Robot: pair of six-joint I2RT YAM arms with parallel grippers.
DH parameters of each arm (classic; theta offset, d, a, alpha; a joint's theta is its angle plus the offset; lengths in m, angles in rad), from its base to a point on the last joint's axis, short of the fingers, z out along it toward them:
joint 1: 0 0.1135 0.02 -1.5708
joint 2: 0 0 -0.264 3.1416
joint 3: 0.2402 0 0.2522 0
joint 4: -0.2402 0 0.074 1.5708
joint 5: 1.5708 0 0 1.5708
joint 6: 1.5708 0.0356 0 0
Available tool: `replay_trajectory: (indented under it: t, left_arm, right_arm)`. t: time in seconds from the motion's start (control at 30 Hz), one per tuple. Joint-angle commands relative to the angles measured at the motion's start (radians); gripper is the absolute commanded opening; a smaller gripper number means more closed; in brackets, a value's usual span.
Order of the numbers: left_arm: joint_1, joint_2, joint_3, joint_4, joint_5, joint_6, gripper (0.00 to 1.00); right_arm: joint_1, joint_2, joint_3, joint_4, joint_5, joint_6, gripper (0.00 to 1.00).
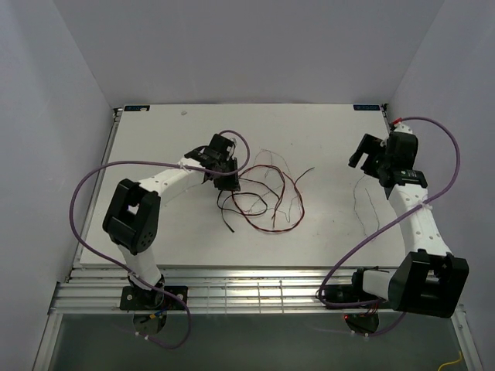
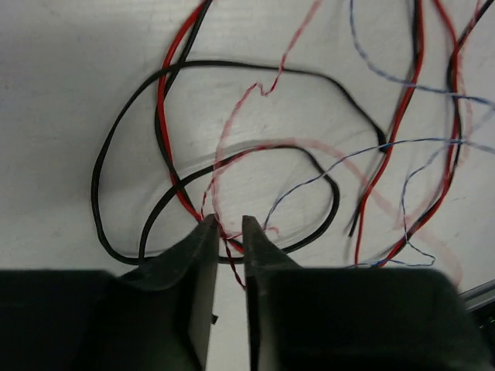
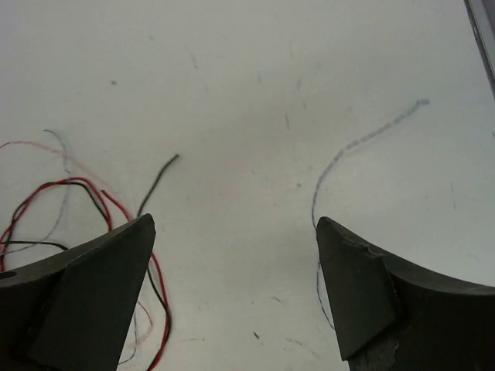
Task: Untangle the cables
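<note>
The cables (image 1: pixel 267 202) lie in a loose tangle mid-table. My left gripper (image 1: pixel 226 182) is down at the tangle's left edge. In the left wrist view its jaws (image 2: pixel 230 226) stand a narrow gap apart, and a thin red twisted wire (image 2: pixel 232 259) runs loose through that gap. Just ahead lie a black loop (image 2: pixel 232 63), a red cable (image 2: pixel 161 116), a pale pink wire (image 2: pixel 255 89) and a blue-grey wire (image 2: pixel 325 166). My right gripper (image 1: pixel 363 154) (image 3: pixel 236 232) hangs wide open with nothing between its fingers. A separate blue-grey wire (image 3: pixel 348 147) lies by its right finger.
The white table (image 1: pixel 309 131) ends at a slatted metal strip (image 1: pixel 255 290) near the arm bases. Grey walls close in the left, right and back. Thick purple hoses (image 1: pixel 85 185) loop off both arms.
</note>
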Motion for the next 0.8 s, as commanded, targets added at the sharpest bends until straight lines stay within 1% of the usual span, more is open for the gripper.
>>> replay_trajectory:
  t: [0.0, 0.03, 0.07, 0.1, 0.13, 0.17, 0.2, 0.23, 0.3, 0.4, 0.43, 0.47, 0.5, 0.53, 0.57, 0.63, 0.67, 0.7, 0.77]
  left_arm:
    - [-0.01, -0.087, -0.046, 0.044, 0.066, -0.026, 0.35]
    - [-0.015, -0.09, -0.058, 0.047, 0.069, -0.026, 0.41]
    - [-0.016, -0.093, -0.067, 0.051, 0.073, -0.025, 0.5]
    - [-0.018, -0.093, -0.076, 0.054, 0.09, -0.023, 0.55]
    - [-0.024, -0.094, -0.093, 0.056, 0.096, -0.023, 0.59]
    - [-0.027, -0.097, -0.101, 0.058, 0.101, -0.023, 0.66]
    - [-0.03, -0.1, -0.107, 0.061, 0.112, -0.025, 0.69]
    - [-0.035, -0.107, -0.121, 0.064, 0.118, -0.026, 0.73]
    - [-0.039, -0.131, -0.132, 0.077, 0.129, -0.025, 0.83]
    - [-0.043, -0.18, -0.152, 0.087, 0.124, -0.026, 0.86]
    - [-0.043, -0.195, -0.155, 0.085, 0.115, -0.028, 0.91]
    - [-0.043, -0.209, -0.161, 0.085, 0.112, -0.028, 0.93]
    - [-0.043, -0.225, -0.164, 0.085, 0.106, -0.026, 0.97]
    - [-0.043, -0.255, -0.164, 0.085, 0.1, -0.026, 0.98]
    - [-0.043, -0.271, -0.162, 0.084, 0.084, -0.026, 0.98]
    - [-0.043, -0.309, -0.155, 0.078, 0.061, -0.028, 0.98]
    - [-0.043, -0.318, -0.152, 0.07, 0.028, -0.032, 0.98]
    - [-0.043, -0.327, -0.143, 0.064, 0.012, -0.032, 0.98]
    - [-0.043, -0.352, -0.136, 0.05, -0.011, -0.031, 0.98]
  right_arm:
    - [-0.066, -0.015, -0.09, -0.078, 0.135, 0.109, 0.9]
    - [-0.083, -0.012, -0.113, -0.074, 0.126, 0.126, 0.9]
    - [-0.099, -0.003, -0.152, -0.067, 0.117, 0.124, 0.9]
    - [-0.13, 0.013, -0.16, -0.066, 0.102, 0.124, 0.9]
    - [-0.139, 0.058, -0.164, -0.072, 0.055, 0.114, 0.9]
    - [-0.142, 0.082, -0.175, -0.07, 0.037, 0.104, 0.9]
    - [-0.144, 0.13, -0.181, -0.067, 0.034, 0.101, 0.9]
    - [-0.144, 0.16, -0.186, -0.061, -0.02, 0.101, 0.9]
    - [-0.144, 0.239, -0.186, -0.058, -0.053, 0.1, 0.9]
    - [-0.143, 0.301, -0.189, -0.035, -0.116, 0.098, 0.9]
    - [-0.141, 0.309, -0.202, -0.021, -0.14, 0.103, 0.91]
    - [-0.139, 0.315, -0.212, 0.009, -0.151, 0.103, 0.99]
    - [-0.132, 0.326, -0.218, 0.021, -0.164, 0.101, 0.94]
    - [-0.126, 0.332, -0.229, 0.031, -0.182, 0.098, 0.87]
    - [-0.11, 0.342, -0.235, 0.049, -0.19, 0.089, 0.61]
    - [-0.089, 0.349, -0.242, 0.061, -0.207, 0.08, 0.36]
    - [-0.066, 0.347, -0.243, 0.065, -0.207, 0.072, 0.11]
    - [-0.054, 0.332, -0.243, 0.068, -0.204, 0.063, 0.08]
    - [-0.028, 0.303, -0.235, 0.078, -0.228, 0.045, 0.08]
